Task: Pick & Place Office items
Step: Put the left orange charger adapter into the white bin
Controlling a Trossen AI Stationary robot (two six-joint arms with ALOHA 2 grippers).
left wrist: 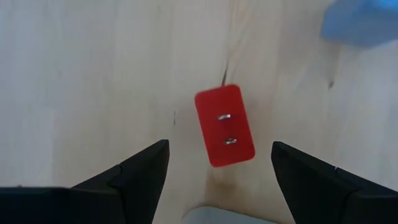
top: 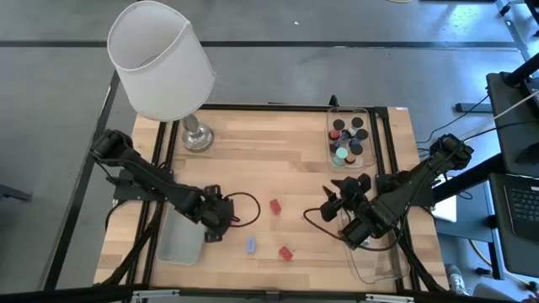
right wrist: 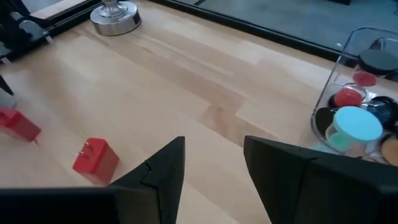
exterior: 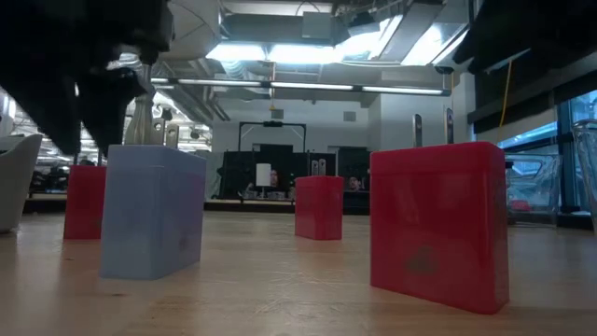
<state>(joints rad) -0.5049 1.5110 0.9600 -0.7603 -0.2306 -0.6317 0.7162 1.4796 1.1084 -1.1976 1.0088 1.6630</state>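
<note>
A: From above, where is the left pincer (top: 221,220) sitting?
B: It is hovering low over the tabletop (top: 253,160), just beside the frosted tray (top: 181,240), with a red block (top: 274,206) near it toward the middle. A blue piece (top: 250,245) and a second red block (top: 285,252) are lying closer to the front edge.

A: And the right pincer (top: 335,204)?
B: It is hanging right of centre, below the clear tray (top: 370,114) that is holding dark cylinders (top: 357,123) and a teal cylinder (top: 341,155). The lamp (top: 160,61) is standing at the back left.

A: What is the low view giving?
B: Three red blocks and a pale blue piece (exterior: 152,212) are standing upright on the wood; the nearest red block (exterior: 438,224) is filling the right side.

A: The left wrist view?
B: Its fingers (left wrist: 140,171) are standing wide apart, gripping nothing, with a red block (left wrist: 224,125) lying between and just ahead of them.

A: The right wrist view?
B: Its fingers (right wrist: 165,165) are showing a narrow gap with nothing between them; two red blocks are lying well off, and the clear tray (right wrist: 339,65) of cylinders is sitting apart to one side.
</note>
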